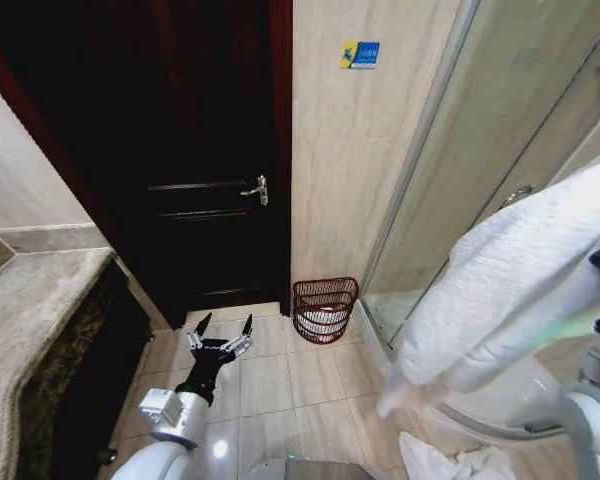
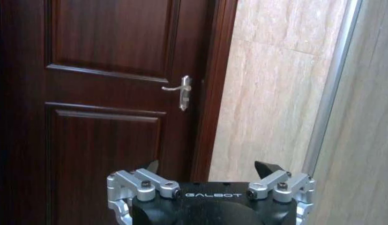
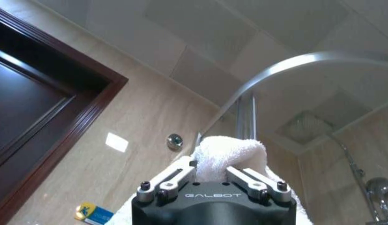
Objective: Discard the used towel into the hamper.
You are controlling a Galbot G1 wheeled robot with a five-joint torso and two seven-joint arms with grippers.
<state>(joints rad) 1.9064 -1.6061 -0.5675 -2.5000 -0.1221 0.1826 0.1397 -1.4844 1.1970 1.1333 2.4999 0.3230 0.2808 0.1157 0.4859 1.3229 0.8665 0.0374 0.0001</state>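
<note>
The used towel (image 1: 510,290) is white and thick. It hangs high at the right, draped down from my right gripper (image 3: 211,174), which is shut on a bunched fold of the towel (image 3: 230,152). The hamper (image 1: 325,310), a small reddish-brown openwork basket, stands on the tiled floor against the wall between the door and the shower, with something white inside it. My left gripper (image 1: 222,327) is held low over the floor tiles, left of the hamper and apart from it, open with nothing between its fingers. From its wrist, the left gripper (image 2: 210,166) points at the door.
A dark wooden door (image 1: 180,150) with a metal handle (image 1: 257,189) is shut straight ahead. A stone counter (image 1: 30,300) runs along the left. The curved glass shower enclosure (image 1: 480,150) and its raised base (image 1: 380,335) take up the right. Tiled floor (image 1: 280,390) lies open between them.
</note>
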